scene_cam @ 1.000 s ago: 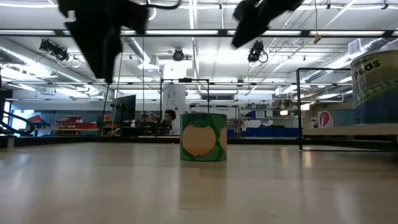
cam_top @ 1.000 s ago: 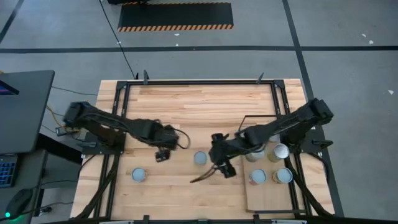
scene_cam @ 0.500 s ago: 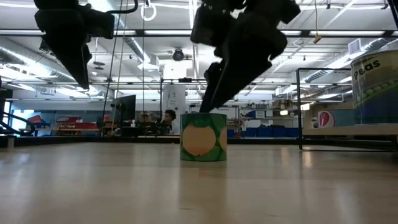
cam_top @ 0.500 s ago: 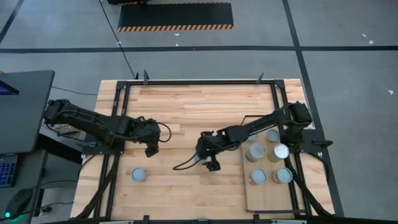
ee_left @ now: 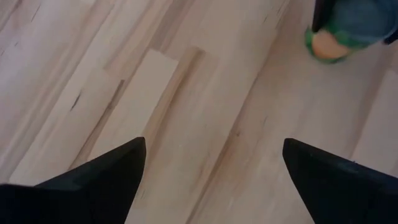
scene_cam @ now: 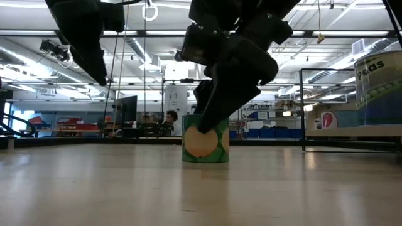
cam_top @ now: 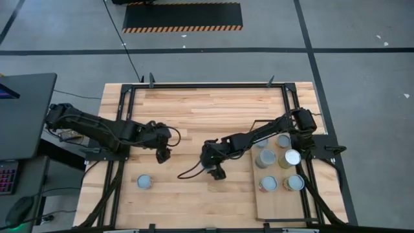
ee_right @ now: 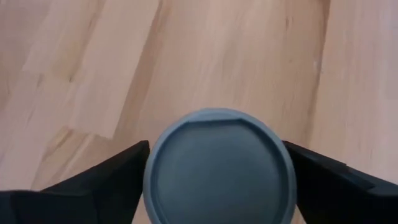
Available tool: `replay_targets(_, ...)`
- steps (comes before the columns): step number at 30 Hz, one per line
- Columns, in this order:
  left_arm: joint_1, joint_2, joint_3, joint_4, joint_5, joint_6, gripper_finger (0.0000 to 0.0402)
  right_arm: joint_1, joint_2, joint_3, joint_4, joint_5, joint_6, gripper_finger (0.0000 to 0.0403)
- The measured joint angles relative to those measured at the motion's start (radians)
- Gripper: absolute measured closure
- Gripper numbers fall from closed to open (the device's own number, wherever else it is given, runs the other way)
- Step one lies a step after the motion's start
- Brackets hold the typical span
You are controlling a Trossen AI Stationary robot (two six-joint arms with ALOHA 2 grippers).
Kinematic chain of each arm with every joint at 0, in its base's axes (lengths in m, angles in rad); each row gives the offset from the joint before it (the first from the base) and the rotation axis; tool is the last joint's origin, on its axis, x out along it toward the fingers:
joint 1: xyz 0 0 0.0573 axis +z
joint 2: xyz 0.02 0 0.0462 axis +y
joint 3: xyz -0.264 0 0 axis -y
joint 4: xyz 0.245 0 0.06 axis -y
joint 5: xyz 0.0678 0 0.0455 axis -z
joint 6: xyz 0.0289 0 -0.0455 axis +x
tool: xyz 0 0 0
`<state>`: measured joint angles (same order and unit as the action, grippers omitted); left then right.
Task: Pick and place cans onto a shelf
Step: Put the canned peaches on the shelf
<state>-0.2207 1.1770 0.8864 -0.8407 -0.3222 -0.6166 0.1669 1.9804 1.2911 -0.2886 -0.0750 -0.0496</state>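
A green can [scene_cam: 205,139] with a grey top [ee_right: 219,165] stands on its base in the middle of the table. My right gripper [ee_right: 216,144] is open and low over it, one finger on each side. My left gripper [ee_left: 214,142] hangs open above bare table to the left of that can [ee_left: 339,37], holding nothing. Another can [cam_top: 143,182] stands near the table's front left. Several cans [cam_top: 292,157] stand on the pale shelf [cam_top: 278,208] at the right. My right gripper comes at the middle can slanting down from the table's right, its fingers [ee_right: 118,174] close beside the can's side walls, just below the rim. I cannot tell whether they touch. The can stands upright on the table.
A thin black frame [cam_top: 259,122] rises around the shelf. A peas can [scene_cam: 380,81] shows large at the right of the low view. Black rails [cam_top: 123,116] run along the table's sides. Bare wood lies at the far side [cam_top: 207,107]. A person [scene_cam: 169,117] sits far off.
My right gripper has come down and gone toward the table's left, from beside the shelf to the middle can, and now has a finger on each side of it. My left gripper has drawn back a little toward the table's left edge. The cans have stayed put.
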Motion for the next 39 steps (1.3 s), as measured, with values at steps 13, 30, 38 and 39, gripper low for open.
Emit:
replay_targets(13, 0.000, 0.000, 0.000, 0.048, -0.045, -0.001, 0.0017, 0.003, -0.114, 0.053, -0.050, -0.137, -0.093, 0.0112)
replay_targets(30, 0.000, 0.000, 0.000, 0.635, -0.184, -0.146, 0.0017, 0.177, -0.680, 0.132, -0.411, -0.236, -0.460, 0.0108)
replay_targets(38, 0.000, 0.000, 0.000, 0.801, -0.219, -0.217, 0.0017, 0.417, -0.722, 0.130, -0.722, -0.208, -0.555, 0.0110)
replay_targets(39, 0.000, 0.000, 0.000, 0.802, -0.228, -0.230, 0.0017, 0.445, -0.722, 0.123, -0.725, -0.210, -0.556, 0.0110)
